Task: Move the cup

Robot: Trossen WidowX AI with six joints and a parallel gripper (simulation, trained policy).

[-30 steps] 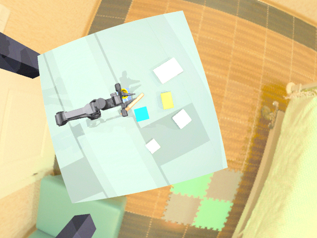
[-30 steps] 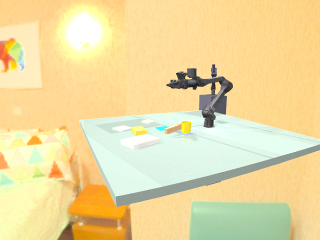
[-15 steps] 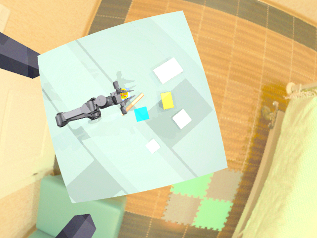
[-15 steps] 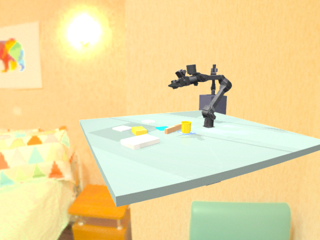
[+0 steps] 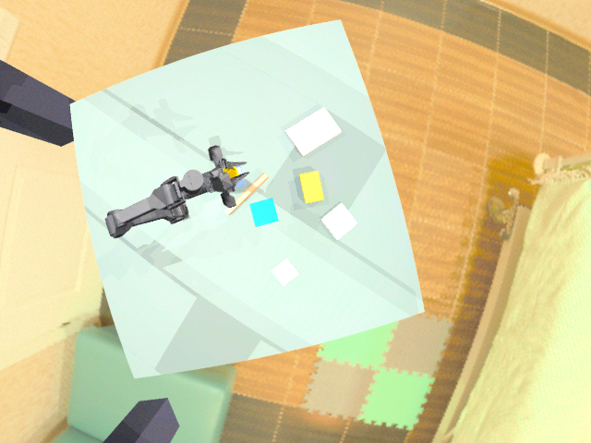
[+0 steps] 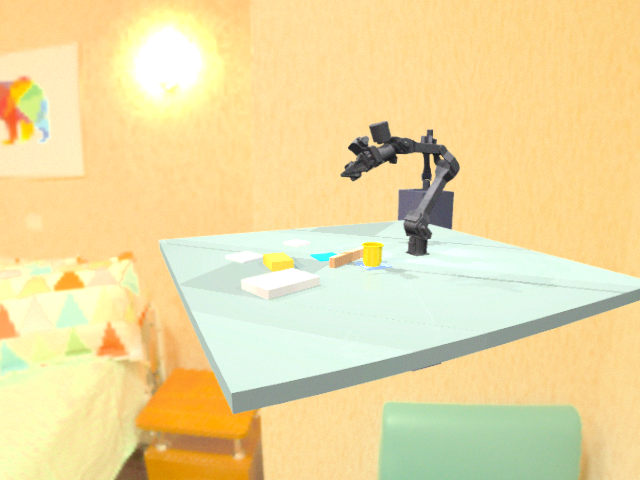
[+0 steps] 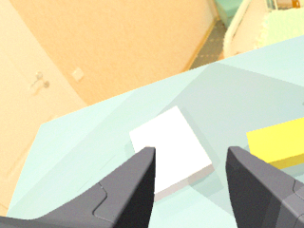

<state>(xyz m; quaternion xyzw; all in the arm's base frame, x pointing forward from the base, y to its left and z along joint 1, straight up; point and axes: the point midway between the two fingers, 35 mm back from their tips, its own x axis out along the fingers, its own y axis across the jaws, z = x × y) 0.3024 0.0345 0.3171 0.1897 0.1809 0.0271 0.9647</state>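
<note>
Two jaws parted partway, clamped on nothing, high above counter. Yellow cup upright on blue pad, right beside wooden bar. Risk: descending too narrow, clipping rim, tipping marbles; or swinging across bar en route to cyan pad.

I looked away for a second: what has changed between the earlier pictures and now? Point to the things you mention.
The gripper (image 5: 247,169) (image 6: 343,174) (image 7: 191,157) has tilted downward, its fingers parted with nothing between them; nothing was taken hold of or let go. The shadows on the table (image 5: 229,315) (image 6: 413,320) (image 7: 95,128) shifted. The cup (image 5: 231,172) (image 6: 372,254) stayed upright on the blue pad (image 5: 239,183) (image 6: 379,267).
</note>
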